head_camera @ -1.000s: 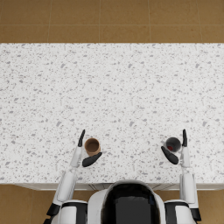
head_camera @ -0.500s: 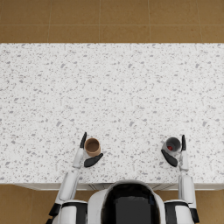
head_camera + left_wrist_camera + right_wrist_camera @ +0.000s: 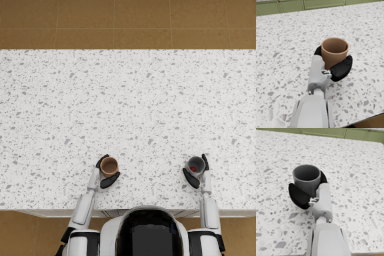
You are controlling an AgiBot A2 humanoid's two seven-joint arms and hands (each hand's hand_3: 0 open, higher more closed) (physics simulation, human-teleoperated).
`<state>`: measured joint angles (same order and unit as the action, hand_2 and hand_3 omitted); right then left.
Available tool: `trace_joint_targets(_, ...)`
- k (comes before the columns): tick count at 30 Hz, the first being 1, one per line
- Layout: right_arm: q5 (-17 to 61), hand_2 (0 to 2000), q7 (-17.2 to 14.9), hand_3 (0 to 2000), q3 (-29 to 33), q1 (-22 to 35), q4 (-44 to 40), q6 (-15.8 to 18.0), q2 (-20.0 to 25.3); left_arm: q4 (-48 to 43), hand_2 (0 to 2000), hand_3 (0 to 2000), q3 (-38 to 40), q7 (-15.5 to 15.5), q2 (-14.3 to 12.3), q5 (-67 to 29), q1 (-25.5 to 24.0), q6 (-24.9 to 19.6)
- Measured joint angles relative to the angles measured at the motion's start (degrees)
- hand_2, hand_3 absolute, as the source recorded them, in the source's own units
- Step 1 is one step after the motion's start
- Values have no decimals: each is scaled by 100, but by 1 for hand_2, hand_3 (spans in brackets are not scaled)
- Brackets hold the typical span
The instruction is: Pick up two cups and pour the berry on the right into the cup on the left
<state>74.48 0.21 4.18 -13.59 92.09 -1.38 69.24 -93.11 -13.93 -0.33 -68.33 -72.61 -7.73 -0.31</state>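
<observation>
A brown cup stands upright on the speckled white counter, near its front edge on the left. My left hand wraps around it; in the left wrist view the dark fingers press the brown cup's wall, and its inside looks empty. On the right stands a grey cup with a red berry inside. My right hand holds that cup from both sides. The right wrist view shows the grey cup enclosed by the fingers; the berry is hidden there.
The counter's front edge runs just behind both wrists. Green cabinet fronts line the counter's far side in the wrist views. Brown tiled floor lies beyond the counter.
Both hands have curled their fingers in around the cups, where a second ago the fingers stood straight beside them. The cups have shifted slightly toward each other on the counter.
</observation>
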Motion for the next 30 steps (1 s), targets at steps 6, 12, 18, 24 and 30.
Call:
trace_joint_targets(6,-2,2000,3,1280,-64,-138,670,328,44,-431,2000,1280,-176,8,-31,-1,-53,-82)
trace_joint_targets(12,174,2000,3,1280,-438,93,1527,523,128,-1061,2000,1280,-423,12,-288,-177,154,-164)
trace_joint_targets(18,1265,2000,-3,1280,-752,760,1980,589,359,-1257,2000,1280,-739,14,-520,-1213,331,-170)
trace_joint_targets(24,2359,2000,-2,1280,-1087,1724,2143,621,933,-1463,2000,1280,-881,14,-679,-1498,427,-144)
trace_joint_targets(30,3454,2000,5,1280,-1391,2258,2165,646,1344,-1443,2000,1280,-911,14,-803,-1536,493,-152)
